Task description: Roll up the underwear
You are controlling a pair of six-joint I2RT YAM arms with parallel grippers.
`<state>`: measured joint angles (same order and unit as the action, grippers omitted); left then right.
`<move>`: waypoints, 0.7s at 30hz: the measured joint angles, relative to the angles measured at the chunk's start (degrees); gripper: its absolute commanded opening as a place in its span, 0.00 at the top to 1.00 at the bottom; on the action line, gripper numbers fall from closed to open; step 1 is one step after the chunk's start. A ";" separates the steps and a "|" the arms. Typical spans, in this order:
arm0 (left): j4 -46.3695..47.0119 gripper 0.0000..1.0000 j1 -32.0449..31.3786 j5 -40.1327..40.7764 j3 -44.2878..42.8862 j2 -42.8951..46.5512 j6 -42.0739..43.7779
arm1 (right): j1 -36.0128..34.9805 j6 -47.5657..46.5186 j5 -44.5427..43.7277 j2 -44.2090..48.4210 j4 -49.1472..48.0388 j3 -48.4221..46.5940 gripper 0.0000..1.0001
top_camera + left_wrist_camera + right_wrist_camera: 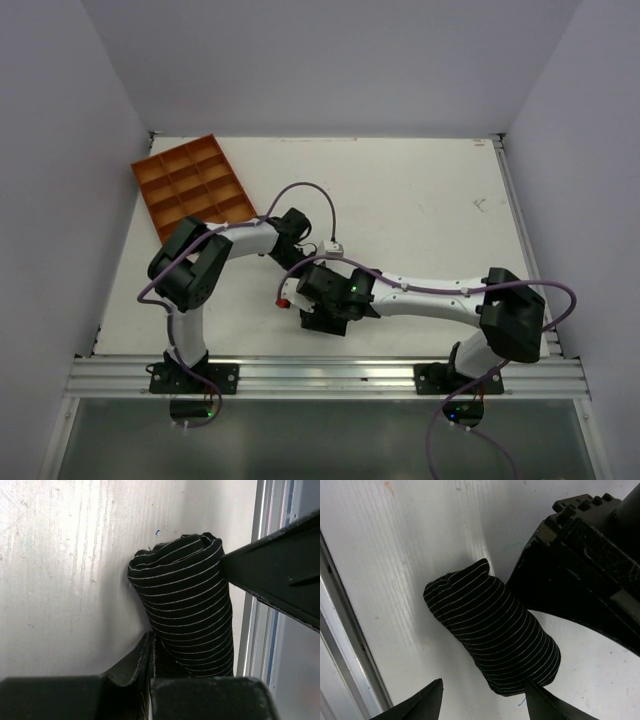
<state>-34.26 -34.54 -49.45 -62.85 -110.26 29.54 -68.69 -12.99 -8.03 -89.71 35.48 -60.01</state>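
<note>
Right claw (482, 690) seemingly clear of underwear (492, 632).

Overhead view looked down on the whole counter (420, 200); both wrist views sat close on the same underwear (185, 605).

Black underwear (492, 637) with thin white stripes.

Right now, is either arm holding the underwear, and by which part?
The right fingers stand open astride the rolled underwear, holding nothing. The left fingers are shut beside its end; whether they pinch fabric cannot be told.
</note>
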 measured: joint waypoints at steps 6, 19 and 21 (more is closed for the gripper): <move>-0.79 1.00 -0.48 0.02 -0.59 -0.42 0.00 | -0.07 -4.87 -3.61 -1.20 -0.35 -0.48 0.30; -2.69 1.00 -0.52 -0.26 -1.46 -1.29 0.11 | -1.70 -10.25 -7.52 -5.31 -4.98 0.15 0.29; -3.08 1.00 -0.52 -0.52 -1.46 -1.46 0.17 | -1.90 -10.69 -8.13 -6.43 -5.88 0.17 0.29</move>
<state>-37.34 -35.07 -49.98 -64.31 -111.72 29.71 -70.59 -23.68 -16.16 -96.14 29.61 -59.83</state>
